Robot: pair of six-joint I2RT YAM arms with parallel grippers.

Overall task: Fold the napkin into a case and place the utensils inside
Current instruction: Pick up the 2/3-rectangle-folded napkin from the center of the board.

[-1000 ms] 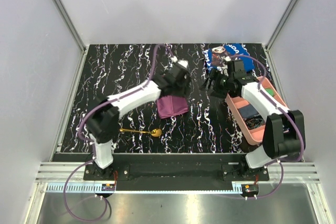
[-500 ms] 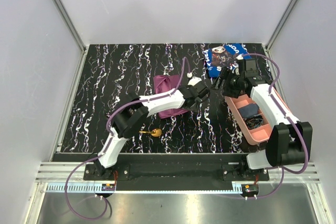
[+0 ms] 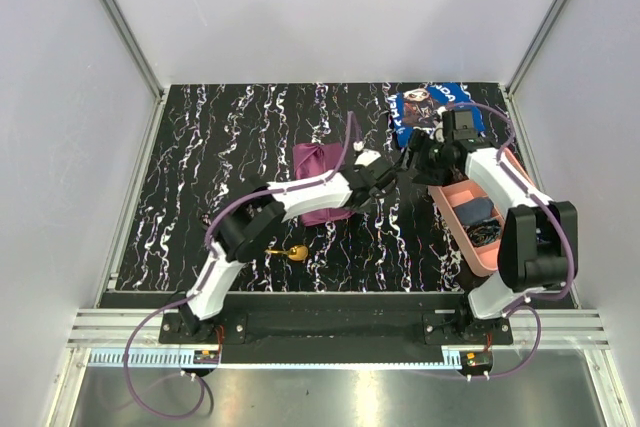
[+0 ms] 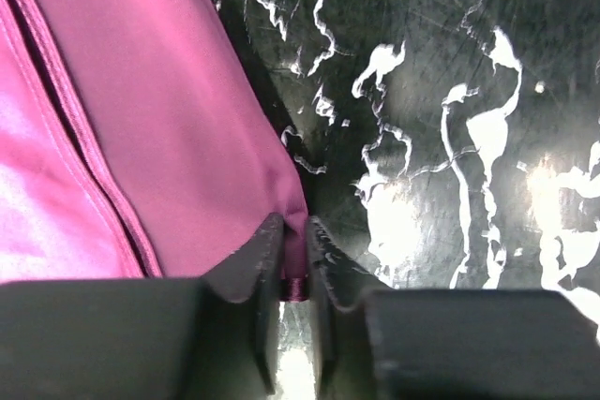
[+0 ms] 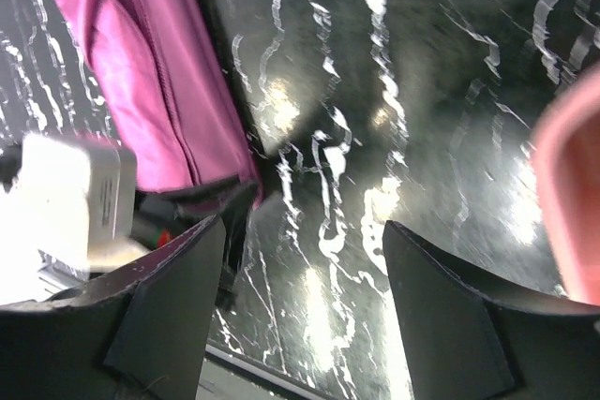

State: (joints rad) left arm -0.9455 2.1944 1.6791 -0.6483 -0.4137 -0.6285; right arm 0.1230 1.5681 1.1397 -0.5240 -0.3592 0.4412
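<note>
At table centre we see the napkin [image 3: 312, 161] lying layered, gold spoon [image 3: 290, 252] at its 7 o'clock | left gripper [image 4: 293, 237] clenched on its 4 o'clock corner | right gripper [image 5: 305, 259] released, hovering alongside | risk: our shallow pinch slips off the slick cloth, collapsing the fold.

We found the napkin [image 3: 312, 160] lying mid-tabletop [image 3: 220, 147], with the spoon [image 3: 287, 252] in front of it, toward the near edge. Well to its right sat the tray [image 3: 458, 231]. Behind the tray, at the back edge, lay the lettered cloth [image 3: 420, 107].
</note>
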